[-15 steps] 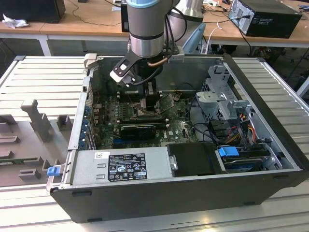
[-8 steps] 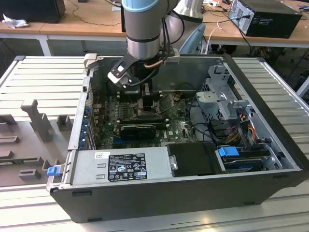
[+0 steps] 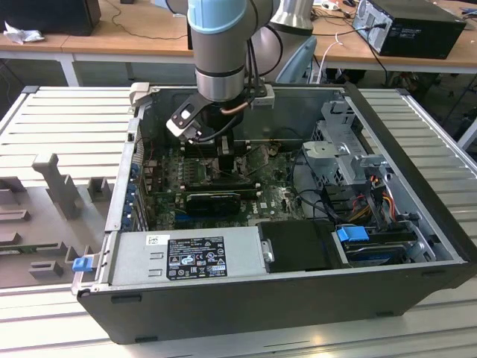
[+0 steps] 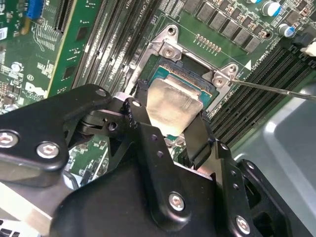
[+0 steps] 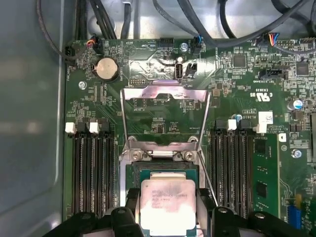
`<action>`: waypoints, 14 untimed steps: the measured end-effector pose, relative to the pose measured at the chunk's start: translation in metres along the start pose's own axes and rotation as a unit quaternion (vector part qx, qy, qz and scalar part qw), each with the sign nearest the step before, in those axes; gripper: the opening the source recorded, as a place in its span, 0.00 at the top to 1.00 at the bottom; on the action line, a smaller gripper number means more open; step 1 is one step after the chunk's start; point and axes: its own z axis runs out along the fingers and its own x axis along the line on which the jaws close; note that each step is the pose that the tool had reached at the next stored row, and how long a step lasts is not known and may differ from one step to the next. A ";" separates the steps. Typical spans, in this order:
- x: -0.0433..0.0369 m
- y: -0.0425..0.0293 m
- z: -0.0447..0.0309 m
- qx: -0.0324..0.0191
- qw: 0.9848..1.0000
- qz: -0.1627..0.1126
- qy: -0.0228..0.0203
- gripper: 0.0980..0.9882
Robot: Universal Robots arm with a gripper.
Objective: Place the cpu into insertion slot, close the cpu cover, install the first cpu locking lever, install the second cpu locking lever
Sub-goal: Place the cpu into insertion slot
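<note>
My gripper (image 5: 168, 213) is shut on the cpu (image 5: 168, 201), a pale square chip pinched by its two side edges between black fingers (image 5: 132, 206). The cpu (image 4: 174, 104) hangs just over the insertion slot (image 4: 190, 79), a dark square socket with a silvery rim on the green board. Whether they touch I cannot tell. The cpu cover (image 5: 165, 92), a thin silvery frame with a cut-out centre, stands swung open behind the insertion slot (image 5: 163, 170). In the exterior view the gripper (image 3: 223, 145) reaches down into the open computer case (image 3: 417, 186).
Long black memory slots (image 5: 91, 168) flank the socket on both sides. A thin metal lever rod (image 4: 276, 89) juts out beside the socket. A black graphics card (image 3: 212, 200) and a grey power supply (image 3: 186, 257) lie nearer the case front. Cables (image 3: 373, 198) fill the exterior view's right.
</note>
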 end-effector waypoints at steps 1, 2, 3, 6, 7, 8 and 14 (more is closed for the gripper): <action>0.0000 -0.0002 0.0019 0.000 1.000 0.000 0.000 0.50; -0.0001 -0.0004 0.0041 0.000 1.000 0.000 0.000 0.50; -0.0001 -0.0006 0.0061 0.000 1.000 0.000 0.000 0.50; 0.0015 -0.0007 0.0083 0.000 1.000 -0.016 0.001 0.50; 0.0015 -0.0008 0.0088 0.000 1.000 -0.016 0.001 0.50; 0.0015 -0.0008 0.0092 0.000 1.000 -0.015 0.001 0.50; 0.0018 -0.0007 0.0119 0.000 1.000 -0.010 0.000 0.50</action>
